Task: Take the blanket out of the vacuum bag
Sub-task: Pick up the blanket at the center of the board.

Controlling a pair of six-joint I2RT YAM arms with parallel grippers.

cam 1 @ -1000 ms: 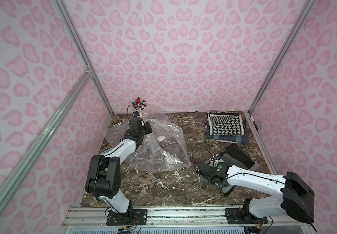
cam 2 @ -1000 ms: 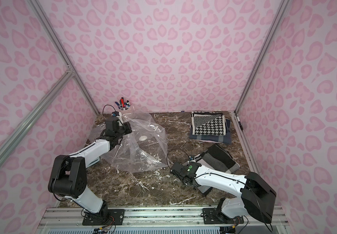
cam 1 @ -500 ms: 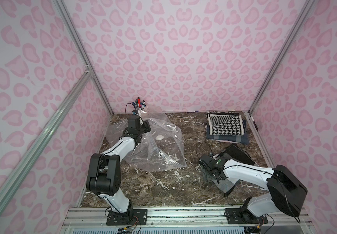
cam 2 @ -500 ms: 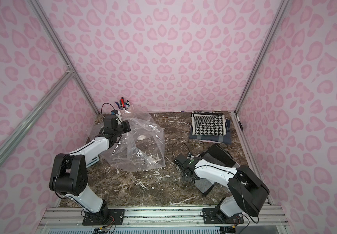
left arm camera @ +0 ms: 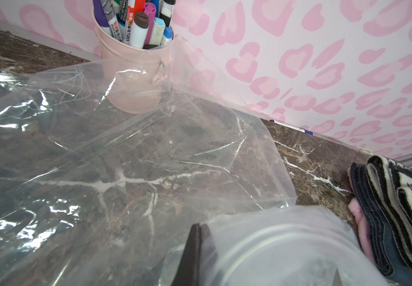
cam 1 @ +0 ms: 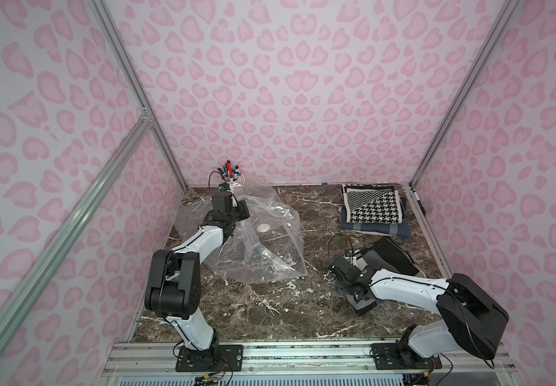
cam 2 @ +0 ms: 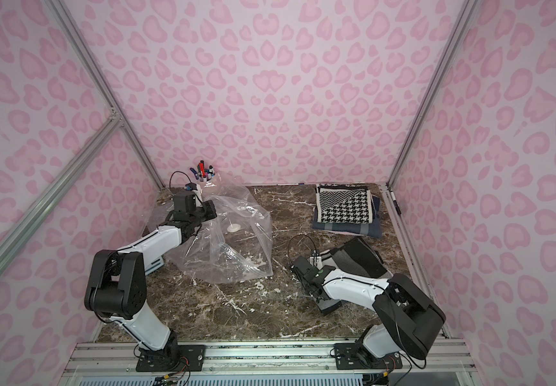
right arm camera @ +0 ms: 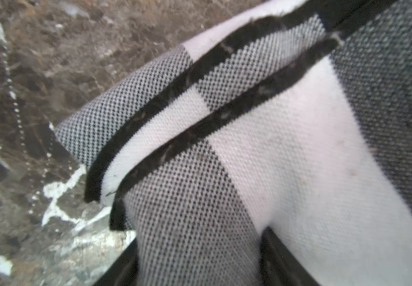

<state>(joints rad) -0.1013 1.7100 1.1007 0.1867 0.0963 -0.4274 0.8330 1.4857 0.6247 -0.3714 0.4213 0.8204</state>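
Clear vacuum bag [cam 1: 269, 254] empty, puffed; grey blanket [cam 1: 393, 255] outside, apart.

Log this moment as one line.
vacuum bag: empty | blanket: outside bag | left end effector: shut on vacuum bag | right end effector: closing on blanket

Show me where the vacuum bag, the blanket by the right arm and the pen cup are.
vacuum bag [cam 1: 269, 264]: in a top view, on its clear near wall.
blanket [right arm camera: 286, 148]: right wrist view, on a white patch.
pen cup [left arm camera: 130, 55]: left wrist view, on its bare pink wall.
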